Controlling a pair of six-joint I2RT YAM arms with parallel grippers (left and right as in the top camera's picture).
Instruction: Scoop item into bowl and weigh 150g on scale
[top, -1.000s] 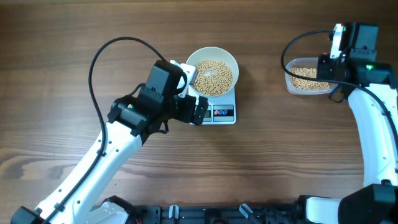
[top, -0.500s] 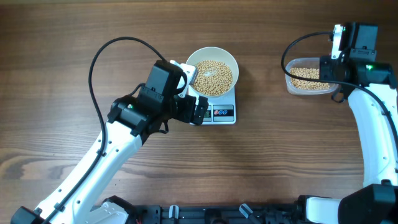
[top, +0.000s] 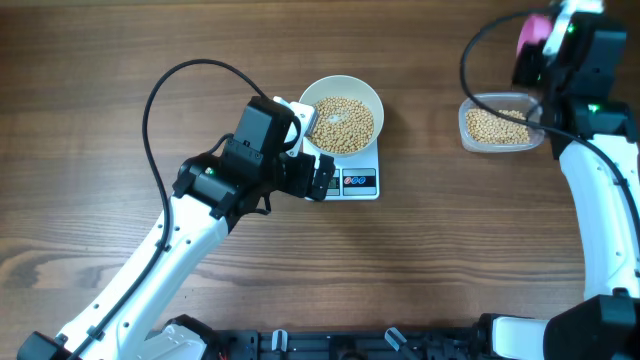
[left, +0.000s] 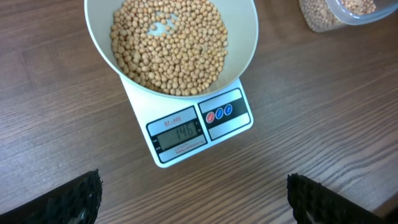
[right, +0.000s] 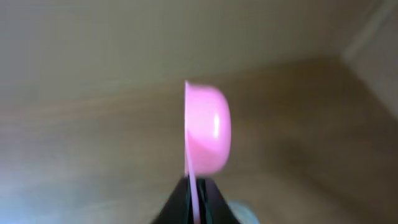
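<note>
Currently my right gripper (right: 194, 202) is pinched fully closed on the thin handle of the pink scoop (right: 208, 129), which is raised over the far edge of the clear tub (top: 464, 128) at far right. The scoop shows edge-on, turned on its side. The view is blurred, so I cannot tell whether anything rides in it.

My left gripper (left: 196, 200) is spread wide and holds nothing, just beside the left edge of the scale (left: 138, 106). The bowl (left: 247, 43) sits on the scale, with a shallow layer of beans (left: 171, 50). The display (left: 180, 132) appears to read 146, a little short of target.

Risks, as I judge them:
- Overshoot: only a small top-up seems needed, and a full scoop tipped in at once would pass the mark.
- Spill: the tub and bowl are well apart, and a tilted scoop could shed beans onto the table (top: 450, 260) on the way.
- False reading: my left fingers are close enough that a nudge to the scale or bowl would disturb the weight.
</note>
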